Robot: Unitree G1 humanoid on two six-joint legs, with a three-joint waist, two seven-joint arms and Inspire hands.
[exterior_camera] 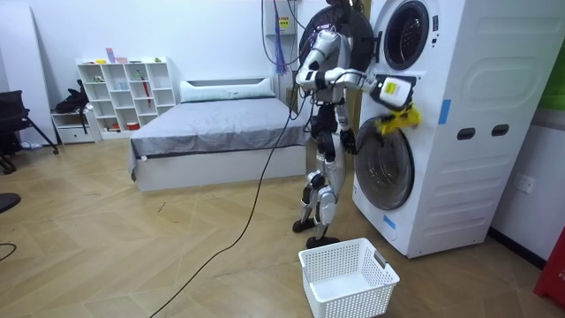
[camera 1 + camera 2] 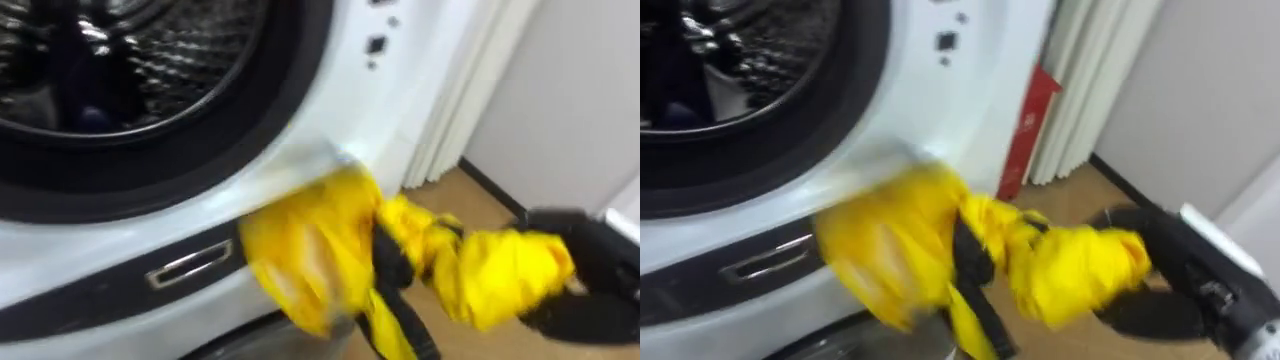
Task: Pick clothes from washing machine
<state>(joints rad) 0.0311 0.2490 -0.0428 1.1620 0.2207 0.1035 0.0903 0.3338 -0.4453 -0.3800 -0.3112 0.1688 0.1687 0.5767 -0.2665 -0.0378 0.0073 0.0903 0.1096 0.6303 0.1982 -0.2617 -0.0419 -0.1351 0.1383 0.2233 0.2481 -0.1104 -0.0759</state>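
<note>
A yellow garment (image 2: 310, 250) is grasped by the right robot hand (image 2: 590, 265), against the washer (image 2: 340, 110) front below the drum opening. A white basket (image 1: 347, 278) is seen beside the robot's feet.

Wood-plank floor (image 1: 177, 256) carries a tall white washing machine (image 1: 441, 132) at the room view's right, with a white slatted basket (image 1: 328, 293) standing near its front corner. A low bed (image 1: 212, 132) with a grey cover sits by the back wall. White cubby shelf (image 1: 124, 93) stands left of the bed, black chair (image 1: 9, 115) at the far left edge; shelf contents too small to tell.
</note>
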